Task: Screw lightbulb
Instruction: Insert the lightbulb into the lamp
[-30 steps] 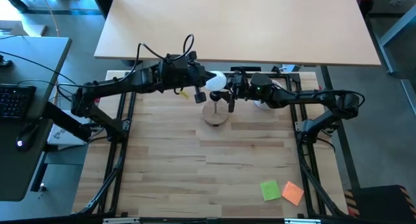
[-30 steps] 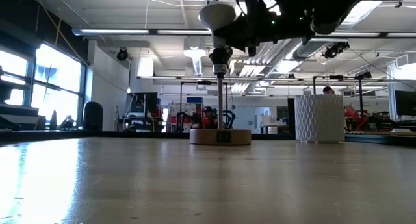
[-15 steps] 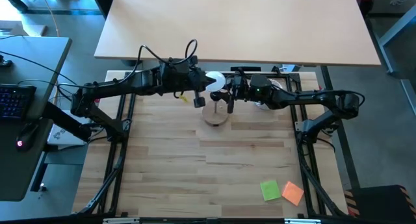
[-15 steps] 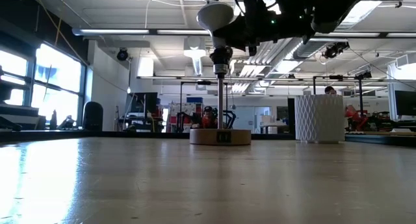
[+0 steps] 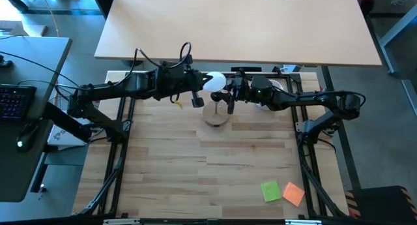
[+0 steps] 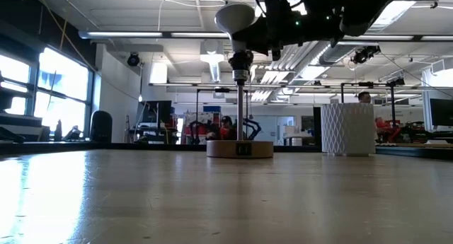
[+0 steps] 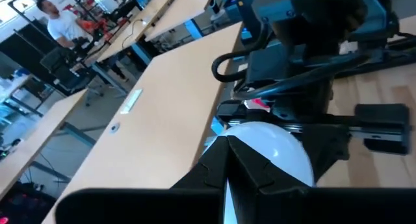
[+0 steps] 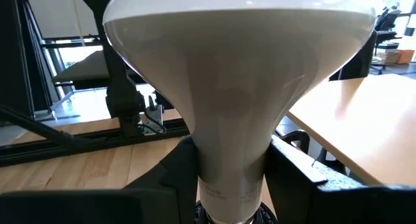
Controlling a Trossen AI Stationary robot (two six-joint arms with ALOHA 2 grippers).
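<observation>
The white lightbulb point(image 5: 214, 81) stands upright, its screw end down in the black socket point(image 6: 240, 60) on top of the lamp's stem, above the round wooden base point(image 6: 239, 149). My right gripper point(image 5: 225, 94) comes from the table's right and is shut on the bulb's neck. My left gripper point(image 5: 198, 98) is shut just to the left of the globe point(image 7: 276, 152), its tips point(image 7: 226, 146) close before it. My right gripper pinches the bulb's narrow neck point(image 8: 231, 178) between its two fingers point(image 8: 175, 175), just above the socket. The fingers come level from the table's right side. The bulb stands upright on the socket. My left gripper stands at the globe; I cannot tell whether it touches it.
A white ribbed cup point(image 6: 347, 129) stands to the right of the lamp, under my right arm. A green sticky note point(image 5: 272, 191) and an orange one point(image 5: 294, 194) lie at the near right. A light wooden desk point(image 5: 234, 23) lies beyond the far edge.
My left gripper has hardly moved and is still at the globe. The bulb and my right gripper have stayed where they were.
</observation>
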